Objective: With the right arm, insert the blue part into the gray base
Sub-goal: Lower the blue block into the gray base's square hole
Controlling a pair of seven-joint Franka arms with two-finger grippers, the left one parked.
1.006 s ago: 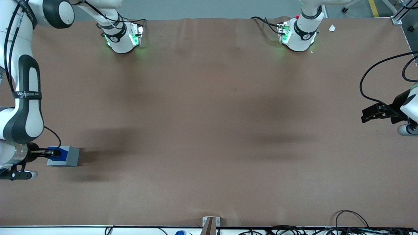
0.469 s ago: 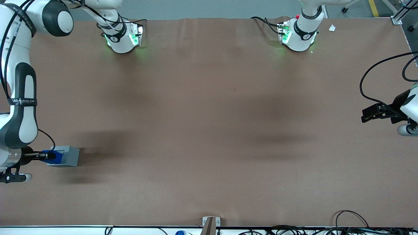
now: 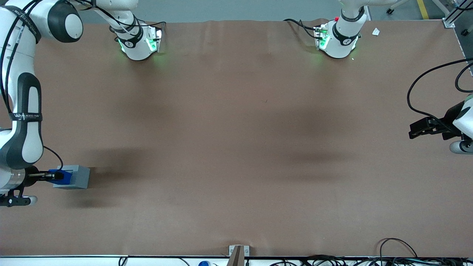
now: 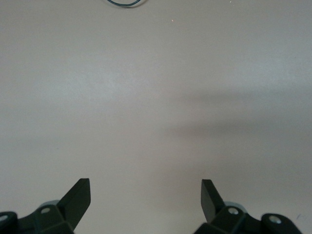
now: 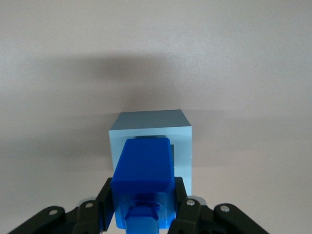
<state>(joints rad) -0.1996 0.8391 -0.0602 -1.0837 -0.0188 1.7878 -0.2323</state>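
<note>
Front view looks steeply down over the whole bench (image 3: pixel 236 147). Each wrist view looks close along its pincer; the right one shares the gray base (image 5: pixel 152 134) with it.

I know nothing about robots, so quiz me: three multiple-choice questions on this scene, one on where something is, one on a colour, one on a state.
1. Where does the gray base sit?
A. Toward the working arm's end of the table
B. At the table's middle
C. Toward the parked arm's end

2. What colour is the part in the gripper?
A. Red
B. Blue
C. Green

3. What is the gripper doing?
A. Hanging open over bare table
B. Shut on the blue part at the gray base
C. Resting on top of the base

Answers:
1. A: the front view shows it beside the working arm.
2. B: the wrist view shows bright blue.
3. B: the fingers clamp the block's sides.
</note>
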